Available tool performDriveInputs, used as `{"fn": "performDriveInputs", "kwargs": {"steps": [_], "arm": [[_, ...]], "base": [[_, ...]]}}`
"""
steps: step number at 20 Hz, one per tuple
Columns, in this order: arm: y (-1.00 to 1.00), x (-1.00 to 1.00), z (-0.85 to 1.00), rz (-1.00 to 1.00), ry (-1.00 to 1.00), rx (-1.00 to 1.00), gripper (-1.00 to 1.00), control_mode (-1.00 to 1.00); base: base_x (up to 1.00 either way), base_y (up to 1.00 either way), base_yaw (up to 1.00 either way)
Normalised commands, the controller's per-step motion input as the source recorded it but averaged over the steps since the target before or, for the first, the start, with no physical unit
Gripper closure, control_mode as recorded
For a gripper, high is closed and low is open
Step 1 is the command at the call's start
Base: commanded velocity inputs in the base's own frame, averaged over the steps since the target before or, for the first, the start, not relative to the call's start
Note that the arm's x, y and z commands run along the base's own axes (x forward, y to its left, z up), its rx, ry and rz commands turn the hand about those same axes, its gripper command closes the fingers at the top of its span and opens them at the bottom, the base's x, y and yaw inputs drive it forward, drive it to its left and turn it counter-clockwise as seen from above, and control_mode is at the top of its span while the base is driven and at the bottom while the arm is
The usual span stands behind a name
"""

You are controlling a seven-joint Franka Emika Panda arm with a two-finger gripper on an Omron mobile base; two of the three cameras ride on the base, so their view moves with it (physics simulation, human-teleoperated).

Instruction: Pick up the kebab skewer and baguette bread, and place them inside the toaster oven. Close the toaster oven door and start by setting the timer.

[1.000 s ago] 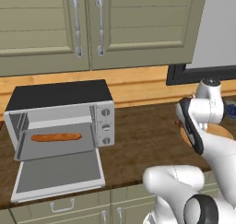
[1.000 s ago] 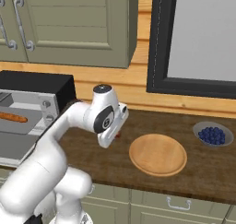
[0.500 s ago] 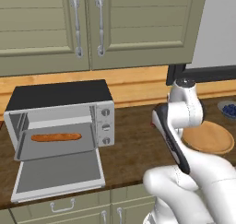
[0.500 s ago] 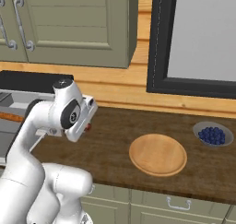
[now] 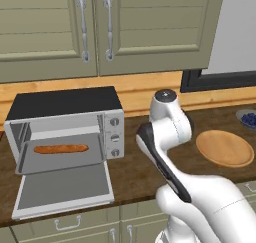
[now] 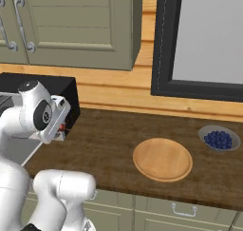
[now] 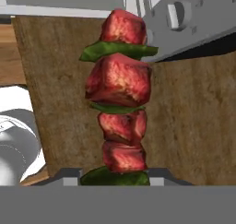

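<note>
Kitchen: dark wood counter [image 6: 109,144] under green wall cabinets [image 5: 100,27], with a light wood backsplash between them.

Count: one toaster oven [image 5: 65,124], one baguette bread [image 5: 60,148], one kebab skewer [image 7: 120,103], one round wooden plate [image 6: 162,159], one small bowl of blueberries [image 6: 219,139].

The toaster oven stands at the left end of the counter. The toaster oven door [image 5: 64,189] hangs fully open and lies flat over the counter edge. The baguette bread lies lengthwise on the grey rack inside the cavity. Three round knobs [image 5: 115,136] run in a column on the oven's right face.

The gripper [image 7: 115,178] is clamped on the lower end of the kebab skewer. In the hand view the skewer rises from between the fingertips: four red meat chunks with green pieces between them, seen against the counter with a corner of the oven front behind its top. In the right base view the hand is beside the oven's right side, a bit of red showing at it.

The plate sits bare on the counter, well to the right of the oven; the bowl is further right, near the plate. The arm [image 5: 165,137] stands between oven and plate.
</note>
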Motion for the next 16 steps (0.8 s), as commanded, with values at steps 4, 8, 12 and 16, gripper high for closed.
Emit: {"fn": "performDriveInputs", "kwargs": {"steps": [4, 8, 12, 16], "arm": [[1.0, 0.03, 0.0, 0.08, -0.01, 0.0, 1.0, -1.0], [1.0, 0.14, 0.0, 0.08, 0.0, 0.0, 1.0, -1.0], [1.0, 0.37, 0.0, 0.02, 0.0, 0.0, 1.0, -1.0], [1.0, 0.37, 0.0, 0.0, 0.0, 0.0, 1.0, -1.0]], "base": [[0.0, 0.0, 0.0], [0.0, 0.0, 0.0], [0.0, 0.0, 0.0], [0.0, 0.0, 0.0]]}}
